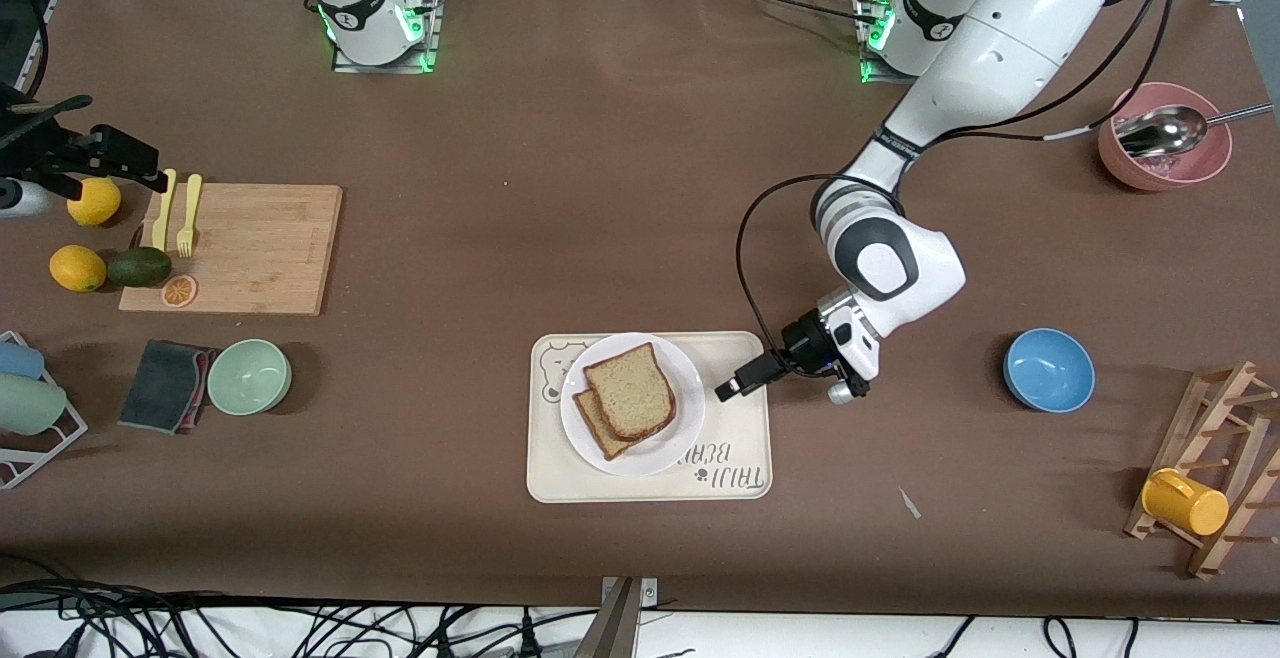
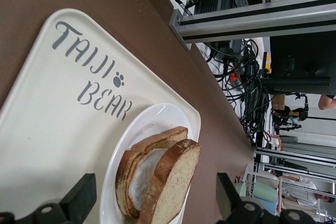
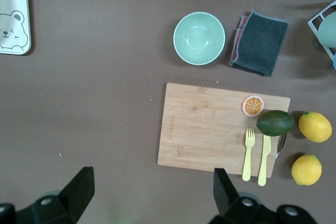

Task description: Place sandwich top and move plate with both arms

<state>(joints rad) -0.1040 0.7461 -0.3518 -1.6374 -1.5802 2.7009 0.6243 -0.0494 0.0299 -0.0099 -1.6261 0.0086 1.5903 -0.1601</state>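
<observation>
Sandwich top [image 1: 632, 390] on plate [image 1: 673, 450], plate on tray [image 1: 745, 478]

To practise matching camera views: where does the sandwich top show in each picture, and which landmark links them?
Front view: sandwich top on the plate, low centre.
Left wrist view: sandwich top at bottom centre.
Right wrist view: not in it.
Shared landmark: the bear-printed tray.

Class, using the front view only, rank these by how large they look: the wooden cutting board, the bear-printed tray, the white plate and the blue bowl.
1. Bear-printed tray, largest.
2. Wooden cutting board, close to the tray; it lies farther from the camera, so this order is unsure.
3. White plate.
4. Blue bowl, smallest.
</observation>
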